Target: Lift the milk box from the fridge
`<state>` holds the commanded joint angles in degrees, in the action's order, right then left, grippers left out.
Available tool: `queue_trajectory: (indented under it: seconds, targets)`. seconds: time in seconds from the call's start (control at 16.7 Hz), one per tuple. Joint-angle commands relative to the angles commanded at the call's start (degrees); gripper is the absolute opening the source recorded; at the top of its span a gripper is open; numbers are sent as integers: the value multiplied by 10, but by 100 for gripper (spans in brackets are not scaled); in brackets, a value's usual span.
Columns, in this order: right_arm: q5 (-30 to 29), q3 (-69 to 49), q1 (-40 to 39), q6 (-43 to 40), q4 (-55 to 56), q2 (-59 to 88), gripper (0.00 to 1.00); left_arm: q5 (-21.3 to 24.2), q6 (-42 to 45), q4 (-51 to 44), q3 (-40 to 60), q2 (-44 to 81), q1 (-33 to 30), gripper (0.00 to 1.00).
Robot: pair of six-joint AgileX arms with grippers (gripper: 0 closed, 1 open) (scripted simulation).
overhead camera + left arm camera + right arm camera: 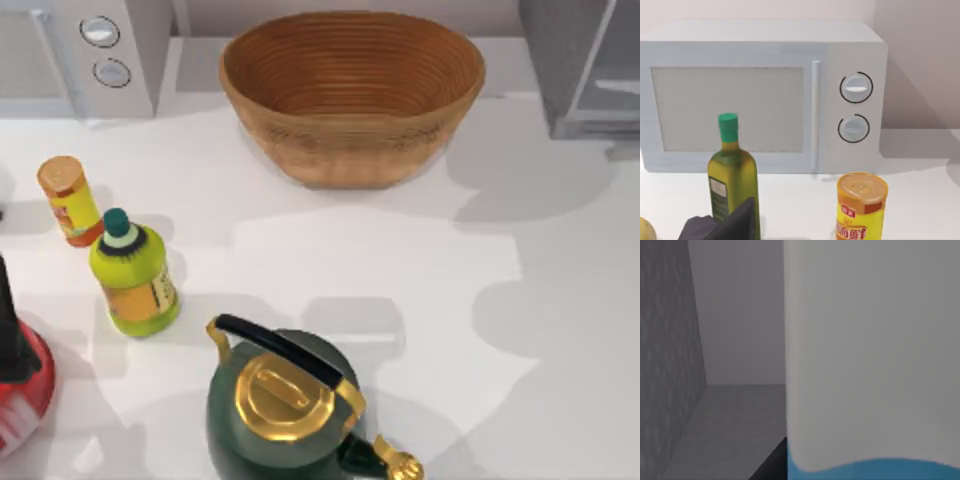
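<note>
step: reach into fridge [585, 70] at table's far right | milk box [870, 355] stands inside, close against right wrist camera, ready for a side grasp | right tool: finger state cannot be told | left tool [722, 227]: parked facing microwave [760, 95], state unclear

We find legible marking on one item alone: the yellow canister [861, 206] with the orange band, standing on the counter [920, 200] before the microwave [760, 95], carries large red Chinese characters on yellow, the last of which we read as 鲜; the rest we cannot make out. The labels on the olive-oil bottle [733, 177] and the yellow-green bottle [134, 275] show no readable text.
</note>
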<state>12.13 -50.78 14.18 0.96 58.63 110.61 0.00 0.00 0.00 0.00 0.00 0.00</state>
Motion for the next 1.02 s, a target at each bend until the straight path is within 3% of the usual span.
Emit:
queue_trajectory:
  seconds: [0.66, 1.02]
  targets:
    - [2, 56, -3, -1, 0, -61, 0, 0, 0, 0, 0, 0, 0, 100]
    - [-25, 147, -32, -5, -120, -276, 0, 0, 0, 0, 0, 0, 0, 100]
